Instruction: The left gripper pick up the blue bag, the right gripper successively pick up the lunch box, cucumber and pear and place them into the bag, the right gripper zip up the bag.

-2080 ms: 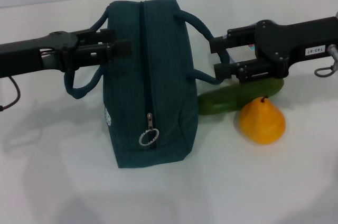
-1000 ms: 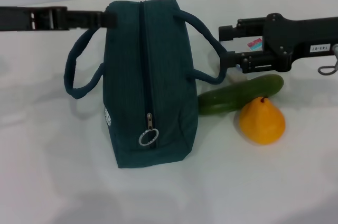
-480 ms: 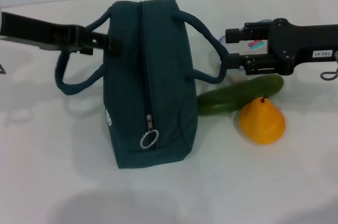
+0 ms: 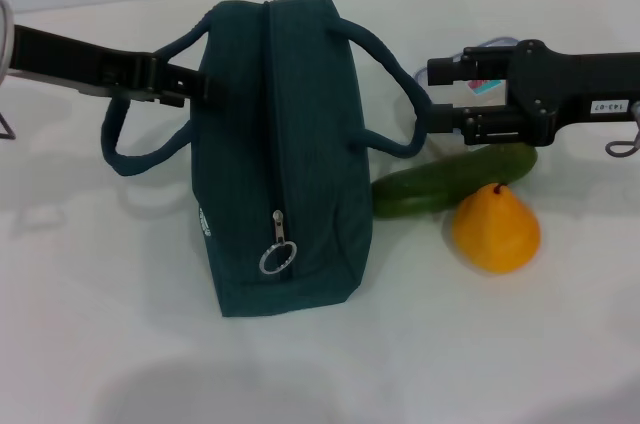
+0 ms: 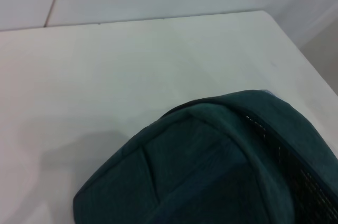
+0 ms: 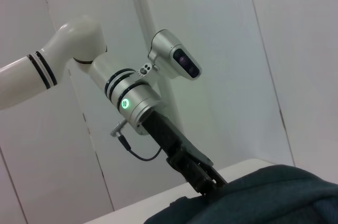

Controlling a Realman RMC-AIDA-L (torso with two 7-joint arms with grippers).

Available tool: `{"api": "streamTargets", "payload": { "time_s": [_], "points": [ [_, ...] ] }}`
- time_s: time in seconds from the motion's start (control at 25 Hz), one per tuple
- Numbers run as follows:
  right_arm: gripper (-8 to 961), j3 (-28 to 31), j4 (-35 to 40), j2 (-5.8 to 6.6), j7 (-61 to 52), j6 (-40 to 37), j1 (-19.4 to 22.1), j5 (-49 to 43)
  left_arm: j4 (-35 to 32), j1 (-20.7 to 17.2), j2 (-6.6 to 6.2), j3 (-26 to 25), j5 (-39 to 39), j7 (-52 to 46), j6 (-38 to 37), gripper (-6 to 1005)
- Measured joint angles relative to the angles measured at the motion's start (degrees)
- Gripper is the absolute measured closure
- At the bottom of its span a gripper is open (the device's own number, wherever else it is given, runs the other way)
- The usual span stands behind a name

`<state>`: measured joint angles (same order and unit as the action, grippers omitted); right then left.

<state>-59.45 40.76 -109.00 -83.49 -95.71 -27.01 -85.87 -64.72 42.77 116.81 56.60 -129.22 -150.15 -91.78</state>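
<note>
Head view: a dark teal-blue fabric bag (image 4: 285,144) stands on the white table (image 4: 500,354), its top zipper open, but its contents are hidden. The black left gripper (image 4: 190,84) touches the bag's left side at the handle; its grip cannot be told. The black right gripper (image 4: 445,94) hovers open beside the right handle, above a long green cucumber (image 4: 450,179) touching an orange-yellow pear (image 4: 495,229). Left wrist view: the bag's fabric, the table and the wall. Right wrist view: the left gripper meets the bag.
</note>
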Motion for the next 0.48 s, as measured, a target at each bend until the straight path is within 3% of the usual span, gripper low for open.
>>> {"api": "streamTargets", "payload": {
  "time_s": [0.16, 0.24, 0.48],
  "points": [
    [290, 0.21, 0.01, 0.00, 0.00, 0.08, 0.14, 0.00, 0.05, -0.24, 0.28, -0.15, 0.20, 1.47, 0.02, 272],
    [290, 0.98, -0.01, -0.15, 0.00, 0.16, 0.41, 0.00, 0.05, -0.22, 0.39, -0.25, 0.60, 1.37, 0.03, 496],
    [290, 3.95, -1.16, -0.72, 0.00, 0.23, 0.83, 0.00, 0.12, -0.33, 0.68, -0.27, 0.98, 1.34, 0.03, 631]
  ]
}}
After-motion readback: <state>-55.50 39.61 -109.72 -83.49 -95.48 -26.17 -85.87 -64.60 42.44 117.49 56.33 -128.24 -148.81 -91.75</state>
